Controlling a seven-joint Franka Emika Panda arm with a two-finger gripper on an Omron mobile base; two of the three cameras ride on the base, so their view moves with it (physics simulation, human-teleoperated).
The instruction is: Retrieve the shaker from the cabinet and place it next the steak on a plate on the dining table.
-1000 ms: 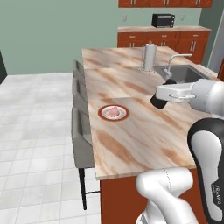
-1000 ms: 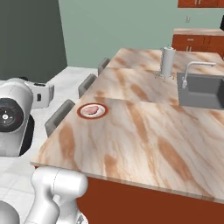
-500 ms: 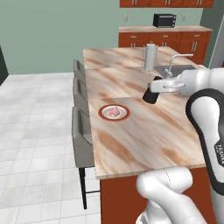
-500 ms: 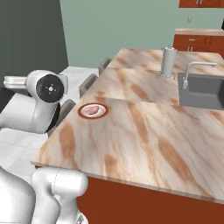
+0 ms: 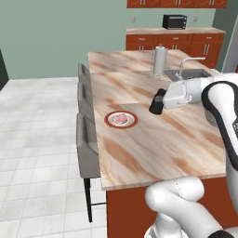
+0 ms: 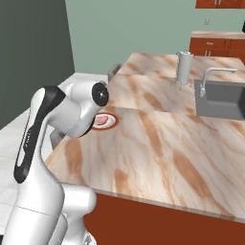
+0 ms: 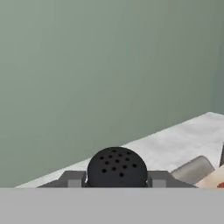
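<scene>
The gripper [image 5: 157, 105] was clamped on the shaker [image 5: 156, 106], a small black cylinder seen in the left base view at the end of the white hand, carried in the air above the dining table [image 5: 186, 148]. In the hand view the shaker's [image 7: 117, 167] rounded, perforated top sat squarely between the 2 grey fingers [image 7: 72, 178], which pressed it from either side, so the jaws stood narrow and held it. The hand pointed roughly level, out across the table toward the green wall [image 7: 87, 65] and the pale tiled floor [image 7: 175, 140].

Below the jaws and off toward the stool side lay the plate [image 5: 121, 119], red-brown at the rim and white in the middle, with the pinkish steak [image 5: 120, 118] on it. The shaker was near the plate but apart from it, and not touching the tabletop as far as the left base view let me judge. In the right base view the plate [image 6: 108, 121] and steak [image 6: 100, 119] showed partly behind the arm's white wrist.

Behind the jaws, further along the table, a tall silver canister [image 5: 159, 61] stood upright beside a sink [image 5: 190, 74] with a curved faucet [image 5: 186, 62]. 3 grey stools [image 5: 87, 144] lined the table edge ahead of the gripper. A black microwave [image 5: 174, 21] rested on the far counter.
</scene>
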